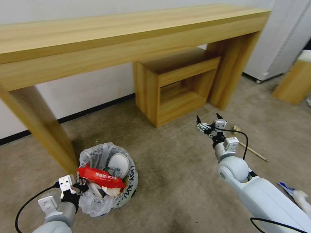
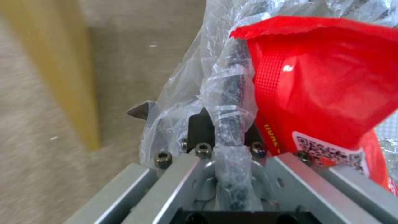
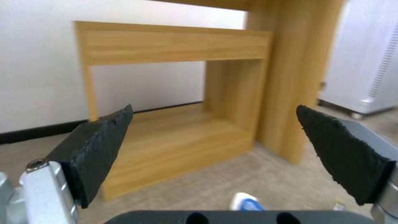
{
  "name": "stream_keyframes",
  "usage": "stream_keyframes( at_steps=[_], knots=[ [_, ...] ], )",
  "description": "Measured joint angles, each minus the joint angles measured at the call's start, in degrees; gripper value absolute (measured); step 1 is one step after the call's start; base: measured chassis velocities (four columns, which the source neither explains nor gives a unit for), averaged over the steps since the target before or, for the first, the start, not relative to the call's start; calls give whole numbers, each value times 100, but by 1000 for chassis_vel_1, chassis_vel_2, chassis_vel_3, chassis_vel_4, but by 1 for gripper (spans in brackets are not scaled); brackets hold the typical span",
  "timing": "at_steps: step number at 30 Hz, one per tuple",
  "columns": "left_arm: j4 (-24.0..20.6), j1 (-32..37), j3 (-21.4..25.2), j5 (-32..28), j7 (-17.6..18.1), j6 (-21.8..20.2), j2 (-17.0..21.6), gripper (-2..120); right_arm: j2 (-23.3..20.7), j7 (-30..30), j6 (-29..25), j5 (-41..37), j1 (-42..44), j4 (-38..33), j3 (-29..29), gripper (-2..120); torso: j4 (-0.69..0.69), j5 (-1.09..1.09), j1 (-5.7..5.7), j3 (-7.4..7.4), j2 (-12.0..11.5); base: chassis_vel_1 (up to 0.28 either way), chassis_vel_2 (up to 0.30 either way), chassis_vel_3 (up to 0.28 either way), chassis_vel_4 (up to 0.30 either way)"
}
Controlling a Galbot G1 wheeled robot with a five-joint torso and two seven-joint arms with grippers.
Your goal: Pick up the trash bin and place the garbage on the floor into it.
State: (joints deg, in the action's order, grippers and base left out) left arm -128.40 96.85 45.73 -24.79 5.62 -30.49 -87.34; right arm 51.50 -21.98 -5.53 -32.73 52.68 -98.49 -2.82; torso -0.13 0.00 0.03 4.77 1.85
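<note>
a: left hand [image 1: 77, 187] status?
b: clamped on the rim of the trash bin [image 1: 97, 200], bag liner pinched in with it. left wrist view has the rim and crinkled plastic [image 2: 215, 93] between the pads, so it's carrying or steadying the bin by the lip.
a: bin contents?
b: red wrapper [image 1: 101, 177] lying across the top, white slipper [image 1: 118, 165] behind it, more litter underneath. bin sits low at the near left, by the tabletop's leg [image 1: 35, 126].
a: right hand [image 1: 210, 121]?
b: jaws wide, nothing in them, raised over the carpet floor [image 1: 168, 174] and facing the small wooden shelf unit [image 1: 176, 90].
a: what's left on the floor?
b: wooden stick [image 1: 254, 151] just beyond the right arm, and a blue-white piece of litter [image 1: 293, 192] at the far right. my read: open hand is staged for one of those.
</note>
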Motion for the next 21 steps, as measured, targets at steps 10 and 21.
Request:
stream_keyframes(
  at_steps=[10, 21],
  knots=[
    [-30, 15, 22, -23, -2, 18, 1, 0, 133, 34, -162, 46, -33, 76, 87, 100, -1, 0, 0, 0, 0, -135, -129, -136, -130],
    [-29, 8, 53, -32, 9, 57, -14, 0, 212, 123, -274, 47, -121, 208, 207, 100, -1, 0, 0, 0, 0, -126, -124, -128, -126]
  ],
)
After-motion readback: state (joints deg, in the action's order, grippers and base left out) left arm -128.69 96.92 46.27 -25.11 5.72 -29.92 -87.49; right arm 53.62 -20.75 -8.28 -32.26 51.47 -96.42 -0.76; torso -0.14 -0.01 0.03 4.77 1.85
